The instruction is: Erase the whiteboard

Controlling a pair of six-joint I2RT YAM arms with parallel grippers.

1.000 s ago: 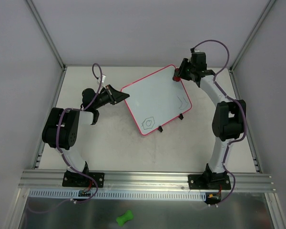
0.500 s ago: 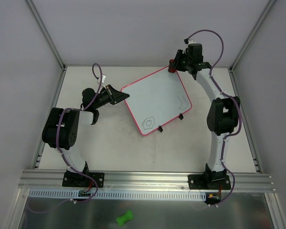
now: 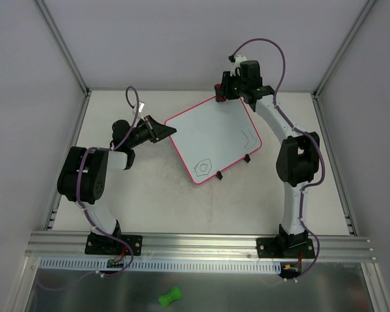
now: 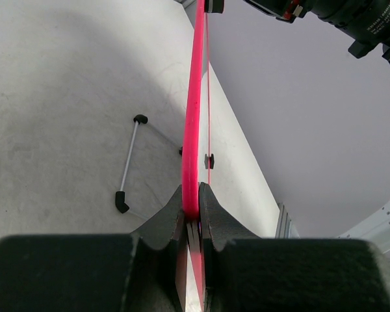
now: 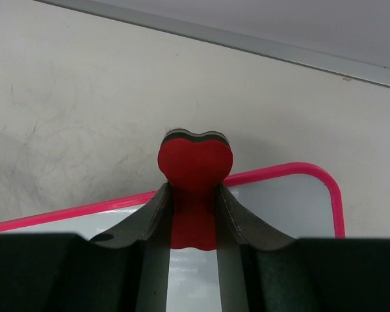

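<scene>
The whiteboard (image 3: pixel 211 133) lies at a slant on the counter (image 3: pixel 149 195), nearer the far edge. My left pincer (image 3: pixel 158 130) is squeezed tight on the pink rim on the board's left side. I think that keeps the board from sliding when I rub it. My right pincer (image 3: pixel 221 91) is pinched on the red eraser (image 5: pixel 195 162) at the board's far corner. I cannot tell if the eraser touches the board. Its end pokes out past the fingers so it can wipe. A six-sided drawing (image 3: pixel 202 167) and a hook line (image 3: pixel 247 138) are not wiped yet. Both are well away from the eraser.
</scene>
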